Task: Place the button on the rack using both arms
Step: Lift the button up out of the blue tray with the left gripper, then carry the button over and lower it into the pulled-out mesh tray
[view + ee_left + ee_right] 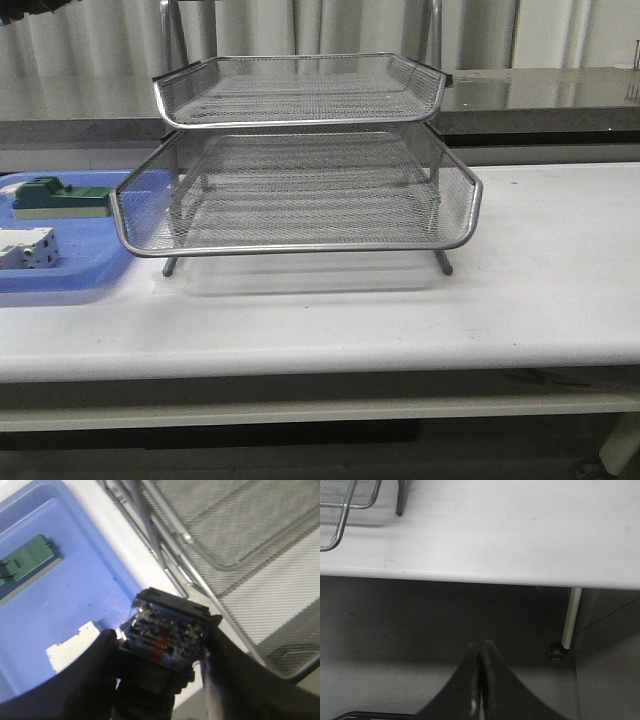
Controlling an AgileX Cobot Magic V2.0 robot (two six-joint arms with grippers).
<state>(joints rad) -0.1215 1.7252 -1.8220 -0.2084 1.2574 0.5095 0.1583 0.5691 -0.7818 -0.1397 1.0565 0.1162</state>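
Step in hand: we judge this to be the carry. The small push-button switch with a blue-black rear block (165,637) is already off the flat blue plastic tray (75,595) and up in the air, not yet on the rack.

Left gripper (162,652): our black left fingers (90,672) are clamped on either side of the switch, its rear block facing the wrist camera. The red head is hidden from us.

Where the button is: in the left wrist view it hangs above the near edge of the blue tray, just beside the silver wire-mesh letter rack with chrome rims (300,180).

Right gripper (481,680): its fingers are pressed together on nothing, held out past the front edge of the white table (520,535), well apart from the rack.

Left on the tray: a green block (58,197) and a white block (28,248), both untouched.

Next move: we think the left arm must travel over to the rack, clear the chrome rim of a mesh shelf, then let go. Since the task names both arms, the right may need to come in and slide or steady a shelf.
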